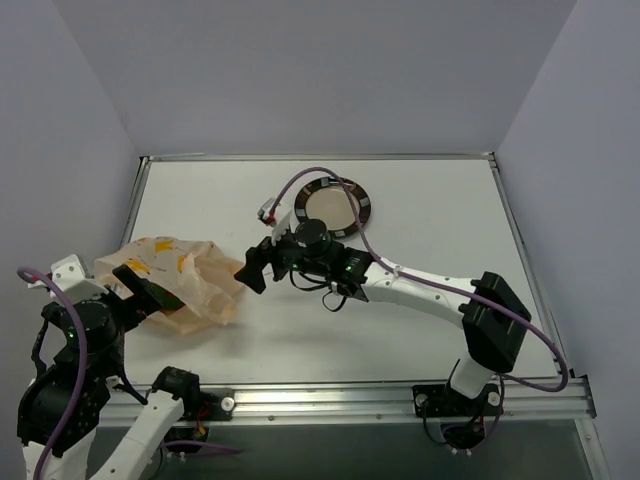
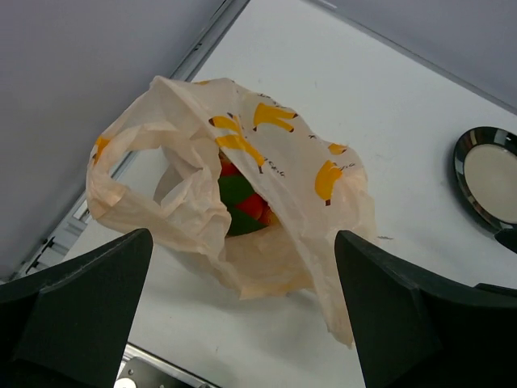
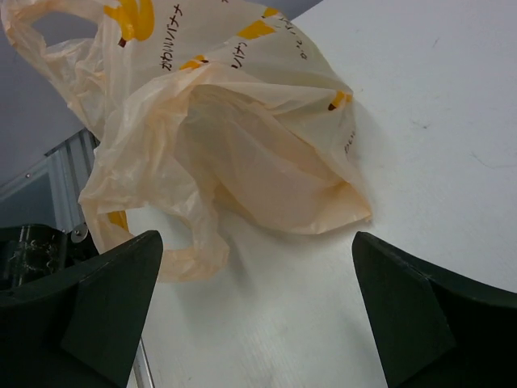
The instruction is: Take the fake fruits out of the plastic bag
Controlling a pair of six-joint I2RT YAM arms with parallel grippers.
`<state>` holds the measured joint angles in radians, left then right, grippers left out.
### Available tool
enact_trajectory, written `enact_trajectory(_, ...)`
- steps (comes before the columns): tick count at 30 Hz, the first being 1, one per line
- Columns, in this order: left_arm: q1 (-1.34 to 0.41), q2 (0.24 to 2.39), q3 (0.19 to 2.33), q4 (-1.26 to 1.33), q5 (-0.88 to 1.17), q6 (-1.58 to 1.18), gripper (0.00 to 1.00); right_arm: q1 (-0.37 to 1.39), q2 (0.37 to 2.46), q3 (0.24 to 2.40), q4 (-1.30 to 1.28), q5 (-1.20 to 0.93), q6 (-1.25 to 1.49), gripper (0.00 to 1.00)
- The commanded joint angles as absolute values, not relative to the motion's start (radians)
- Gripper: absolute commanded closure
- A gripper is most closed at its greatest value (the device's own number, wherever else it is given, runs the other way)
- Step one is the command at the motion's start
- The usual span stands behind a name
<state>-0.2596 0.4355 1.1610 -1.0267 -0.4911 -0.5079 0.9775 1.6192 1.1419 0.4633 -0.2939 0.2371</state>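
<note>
Black fingers [image 2: 81, 307] of the left gripper [image 2: 242, 238] frame the foreground of its wrist view, spread wide with nothing between them. Just beyond lies the large, crinkly, peach-tan plastic bag [image 2: 307, 162] with yellow banana prints, slumped on the left side of the white tabletop [image 1: 430, 220]. Its mouth gapes toward this gripper, and through it show the glossy fake fruits [image 2: 238, 202] — a green patch and some red-orange ones — all inside the bag. No fruit shows outside it. The right gripper [image 3: 257, 238], likewise wide open and empty, hovers near the bag's other, closed end, close to the film but apparently not touching it. A round dark-rimmed plate [image 1: 362, 207] sits well apart at the far side.

By the look of it, the task is at its opening step: the approach, with no fruit taken out yet. The next move likely calls for one gripper to pin or lift the film — the right is well placed at the bottom corner — while the left reaches through the mouth for a fruit. Loose film could fold over the opening, so the reach should go in low and straight.
</note>
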Motion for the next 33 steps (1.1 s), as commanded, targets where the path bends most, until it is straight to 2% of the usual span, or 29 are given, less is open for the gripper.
enact_trajectory(1, -0.253, 0.446, 1.163, -1.114, -0.561, -0.589, 0.06, 1.041, 1.676, 1.236, 0.419, -0.270, 0.190, 0.00)
enact_trajectory(6, -0.253, 0.425, 1.163, -1.176, -0.603, -0.713, 0.06, 1.172, 1.716, 1.330, 0.383, -0.206, 0.115, 0.00)
enact_trajectory(13, -0.253, 0.396, 1.102, -1.247, -0.638, -0.867, 0.06, 1.209, 1.818, 1.431, 0.371, -0.203, 0.140, 0.00)
enact_trajectory(17, -0.253, 0.382, 1.022, -1.230, -0.640, -0.914, 0.06, 1.207, 1.873, 1.483, 0.390, -0.175, 0.150, 0.09)
enact_trajectory(19, -0.253, 0.368, 0.954, -1.201, -0.647, -0.936, 0.06, 1.204, 1.910, 1.518, 0.399, -0.109, 0.149, 0.26)
enact_trajectory(20, -0.253, 0.359, 0.937, -1.187, -0.650, -0.948, 0.06, 1.195, 1.923, 1.531, 0.399, -0.086, 0.152, 0.56)
enact_trajectory(23, -0.253, 0.365, 0.908, -1.117, -0.664, -0.922, 0.06, 1.155, 1.947, 1.557, 0.416, -0.048, 0.185, 0.96)
enact_trajectory(25, -0.253, 0.388, 0.894, -1.091, -0.676, -0.913, 0.06, 1.132, 1.942, 1.559, 0.437, -0.057, 0.207, 1.00)
enact_trajectory(33, -0.252, 0.520, 0.812, -0.908, -0.712, -0.877, 0.06, 1.036, 1.933, 1.514, 0.508, -0.097, 0.264, 1.00)
